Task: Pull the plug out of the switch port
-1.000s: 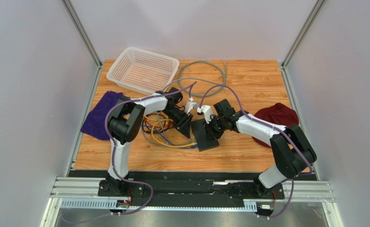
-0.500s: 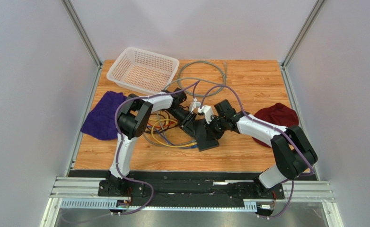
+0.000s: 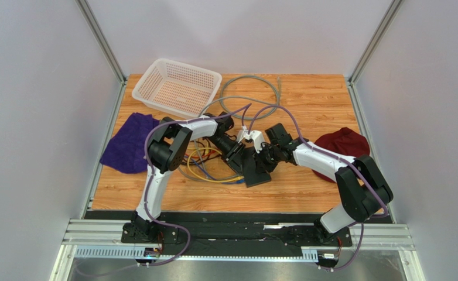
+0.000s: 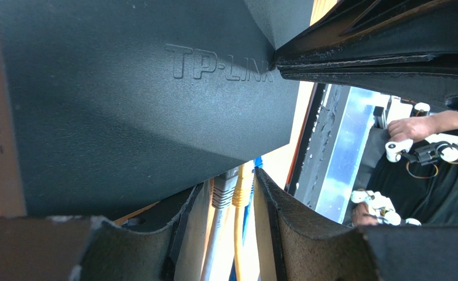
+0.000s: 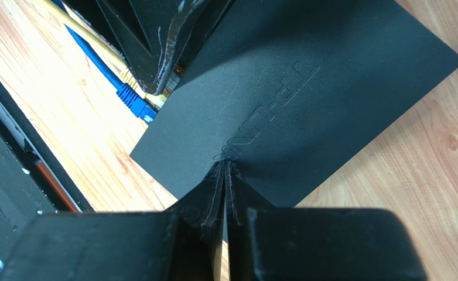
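Since a second ago my left gripper [image 3: 235, 154] has swung right to the socket edge of the switch [image 3: 256, 168], which sits unmoved mid-desk [image 3: 307, 187], a little toward the near edge; its fingers stand apart either side of a grey plug [image 4: 222, 190] and yellow cable [image 4: 241, 211]; the right gripper [image 5: 224, 165] stays pressed together, tips on the switch's top.
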{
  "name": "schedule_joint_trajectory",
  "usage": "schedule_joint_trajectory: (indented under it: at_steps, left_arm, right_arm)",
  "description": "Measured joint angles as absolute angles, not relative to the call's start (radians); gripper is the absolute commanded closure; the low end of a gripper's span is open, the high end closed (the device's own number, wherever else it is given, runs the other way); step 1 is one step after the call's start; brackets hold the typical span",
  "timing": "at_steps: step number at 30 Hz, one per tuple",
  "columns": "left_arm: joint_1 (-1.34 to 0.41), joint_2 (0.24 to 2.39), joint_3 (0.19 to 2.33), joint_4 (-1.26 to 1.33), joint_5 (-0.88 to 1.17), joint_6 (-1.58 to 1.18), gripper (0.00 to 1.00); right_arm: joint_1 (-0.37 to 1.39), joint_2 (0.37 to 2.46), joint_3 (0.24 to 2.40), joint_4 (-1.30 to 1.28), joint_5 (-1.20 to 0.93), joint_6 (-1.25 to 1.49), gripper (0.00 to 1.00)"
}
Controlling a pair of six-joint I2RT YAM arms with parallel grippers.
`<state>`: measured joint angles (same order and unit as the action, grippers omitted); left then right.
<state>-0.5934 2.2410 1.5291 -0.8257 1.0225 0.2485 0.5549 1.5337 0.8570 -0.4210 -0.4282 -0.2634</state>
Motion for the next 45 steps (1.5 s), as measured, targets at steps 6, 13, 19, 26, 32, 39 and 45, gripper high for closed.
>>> schedule_joint_trajectory:
  at_steps: [6, 13, 19, 26, 32, 39, 45]
  left_arm:
    - [-0.598, 2.246, 1.531, -0.833, 1.018, 0.248, 0.65]
    - [-0.599, 2.264, 1.549, -0.846, 1.004, 0.233, 0.89]
    - [-0.601, 2.264, 1.557, -0.857, 1.001, 0.228, 1.00]
    - [-0.601, 2.275, 1.588, -0.898, 0.992, 0.234, 1.00]
    - [-0.594, 2.295, 1.626, -0.942, 0.984, 0.244, 1.00]
    - [-0.594, 2.295, 1.612, -0.929, 1.004, 0.246, 1.00]
    - [-0.591, 2.307, 1.643, -0.963, 0.990, 0.260, 1.00]
  right_arm:
    - [0.555, 1.534, 0.857, -0.421, -0.428, -0.259, 0.94]
    - [0.555, 1.534, 0.857, -0.421, -0.428, -0.258, 0.95]
    - [0.555, 1.534, 0.857, -0.421, -0.428, -0.258, 0.95]
    - [0.554, 1.534, 0.857, -0.421, -0.428, -0.258, 0.95]
    - [0.554, 1.534, 0.857, -0.421, -0.427, -0.258, 0.96]
    - [0.554, 1.534, 0.857, -0.421, -0.427, -0.258, 0.96]
    - [0.554, 1.534, 0.857, -0.421, -0.428, -0.258, 0.96]
